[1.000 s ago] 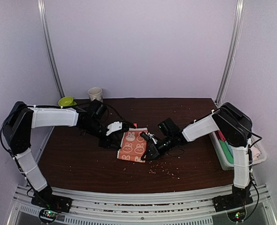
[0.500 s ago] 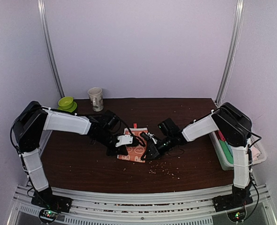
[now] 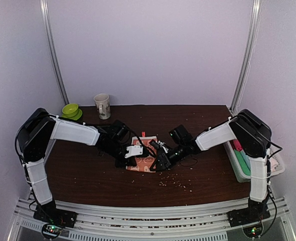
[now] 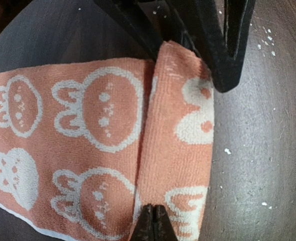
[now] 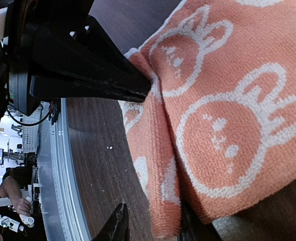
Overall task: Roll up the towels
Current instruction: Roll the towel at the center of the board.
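Top external view: the left gripper (image 3: 136,152) has come down and snapped its jaws shut, pinching the folded flap of the bunny towel (image 3: 147,161), which lies mid-table. By my reading, the first turn of the roll now passes to the left arm. The right gripper (image 3: 161,158) has loosened; its jaws stand narrowly apart, straddling the same fold without clamping it.

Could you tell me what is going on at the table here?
Both arms are working on the orange bunny towel. One edge is folded over, the start of a roll. The left gripper is shut on that fold at one end; the right gripper has its jaws apart around the other end.
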